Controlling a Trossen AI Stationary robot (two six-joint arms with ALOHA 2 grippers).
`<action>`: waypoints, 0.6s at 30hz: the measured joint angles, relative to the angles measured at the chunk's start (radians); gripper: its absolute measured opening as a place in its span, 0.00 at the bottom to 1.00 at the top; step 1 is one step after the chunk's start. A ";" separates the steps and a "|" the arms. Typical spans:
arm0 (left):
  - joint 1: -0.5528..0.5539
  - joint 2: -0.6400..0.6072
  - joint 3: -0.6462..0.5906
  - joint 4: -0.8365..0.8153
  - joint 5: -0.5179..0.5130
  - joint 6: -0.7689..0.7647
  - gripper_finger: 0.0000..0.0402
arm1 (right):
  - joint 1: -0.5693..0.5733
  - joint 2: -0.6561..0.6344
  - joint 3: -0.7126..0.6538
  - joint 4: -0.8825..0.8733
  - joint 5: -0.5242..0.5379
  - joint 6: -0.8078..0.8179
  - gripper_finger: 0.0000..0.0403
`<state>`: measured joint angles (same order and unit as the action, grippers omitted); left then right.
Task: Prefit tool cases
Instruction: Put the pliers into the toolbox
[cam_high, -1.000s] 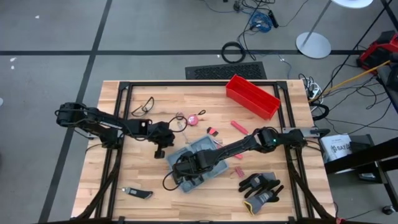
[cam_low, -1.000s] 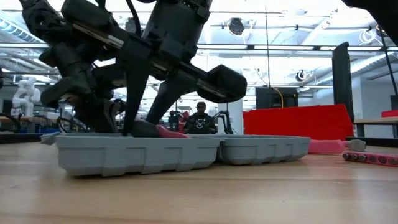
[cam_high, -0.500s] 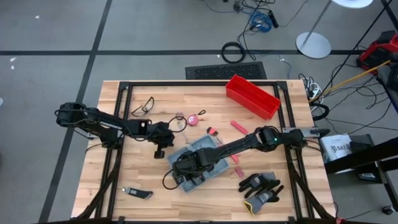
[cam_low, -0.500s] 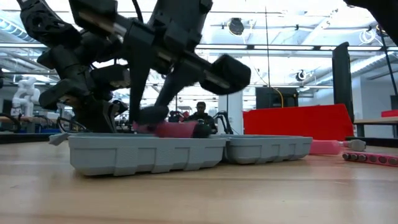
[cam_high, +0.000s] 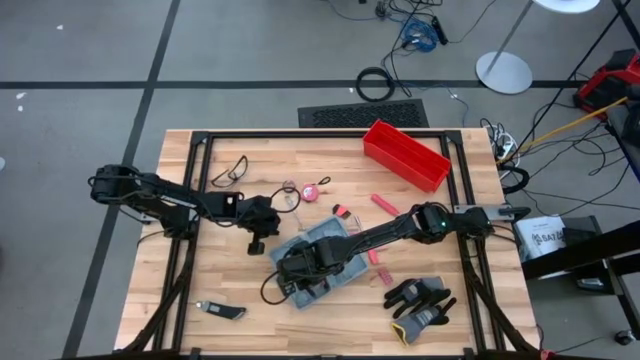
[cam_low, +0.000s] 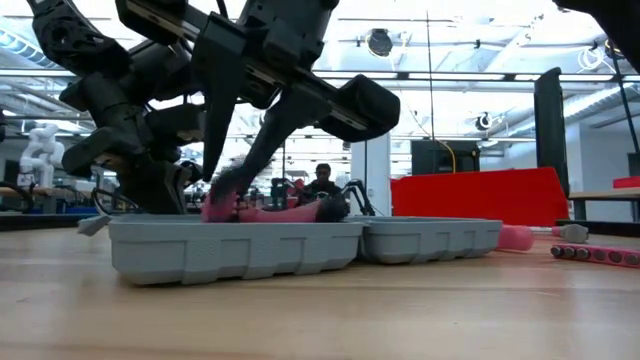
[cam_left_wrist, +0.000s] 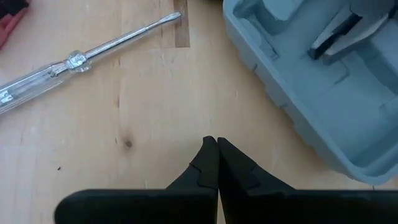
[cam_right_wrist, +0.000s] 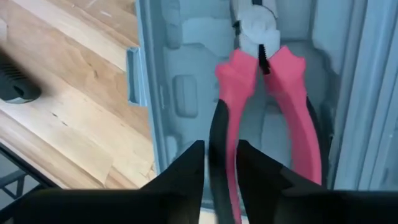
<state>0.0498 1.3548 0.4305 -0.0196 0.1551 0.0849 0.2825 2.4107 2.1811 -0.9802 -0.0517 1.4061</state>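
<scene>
Tool case (cam_high: 318, 258) — grey-blue, hinged open, slotted; right gripper (cam_right_wrist: 221, 163) clamps pink-handled pliers (cam_right_wrist: 273, 118) inside; left gripper (cam_left_wrist: 217, 163) closed, beside it.

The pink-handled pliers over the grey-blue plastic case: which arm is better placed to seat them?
Right. The right gripper grips one handle of the pink-handled pliers above the open grey-blue plastic case; the left gripper rests shut beside it.

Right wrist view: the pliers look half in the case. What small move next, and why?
Probably ease the right pincer straight down to seat the pink-handled pliers in the tool case. It grips one handle over the moulded recess, and in the low view the pliers ride at the case rim, not sunk in. The left pincer waits shut on the wood beside the case.
</scene>
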 joint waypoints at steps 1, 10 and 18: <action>0.000 0.000 0.000 0.000 0.000 0.000 0.00 | 0.000 0.000 0.000 -0.001 0.000 0.003 0.23; 0.000 0.000 0.000 -0.011 0.000 0.000 0.00 | 0.000 -0.024 0.000 -0.012 -0.017 0.017 0.28; 0.000 0.000 0.000 -0.011 0.000 0.007 0.00 | -0.009 -0.017 0.002 0.013 0.106 -0.051 0.21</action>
<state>0.0498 1.3546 0.4301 -0.0311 0.1555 0.0921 0.2730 2.3941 2.1830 -0.9676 0.0547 1.3546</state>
